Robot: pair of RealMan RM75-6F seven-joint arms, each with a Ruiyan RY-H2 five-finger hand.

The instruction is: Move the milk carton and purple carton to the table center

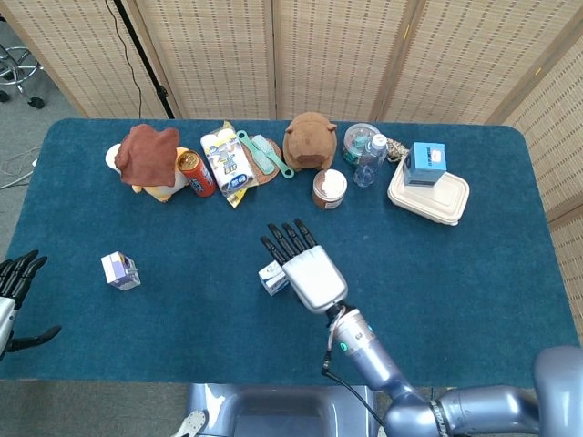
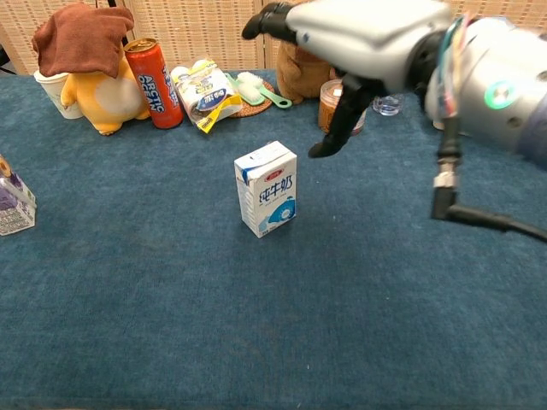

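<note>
The milk carton stands upright near the middle of the bench, free of any grip, so 1 of the 2 moves looks done. The right robot hand hangs above and just beside it with its fingers spread wide and nothing in them; in the chest view it sits clear of the carton's top, its thumb pointing down toward the cloth.

The purple carton is not yet moved. It sits well apart from the milk carton, toward the left edge of the bench, upright as far as the head view shows. The left robot hand is over the bench, just inside that left edge, near the front corner, fingers apart and empty.

What is left, by my reading, is the second half: one robot hand has to reach the purple carton, take it, and set it near the milk carton. The left one is the nearer.
</note>
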